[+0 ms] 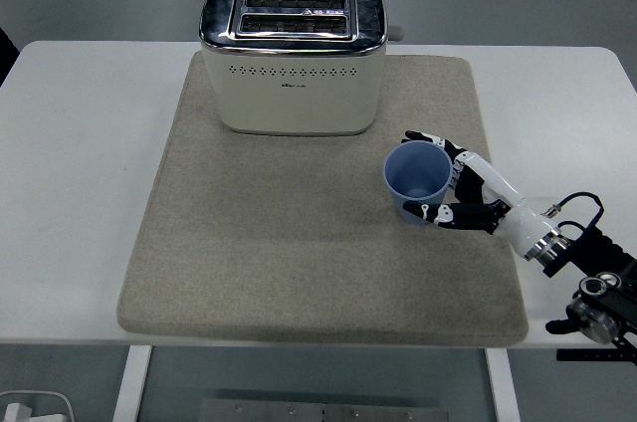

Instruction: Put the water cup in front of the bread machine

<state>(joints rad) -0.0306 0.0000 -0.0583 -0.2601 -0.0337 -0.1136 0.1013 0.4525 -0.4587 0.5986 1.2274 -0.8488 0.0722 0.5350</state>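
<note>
The right hand grips the blue cup on the mat, near and right of the toaster. The cup is not yet squarely in front; a short leftward carry and release seemingly remain.

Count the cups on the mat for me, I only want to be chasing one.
1. The blue water cup stands upright on the grey mat, right of centre, held by the right hand, nearer and to the right of the bread machine. Nothing appears hidden.

Lab: white table
</note>
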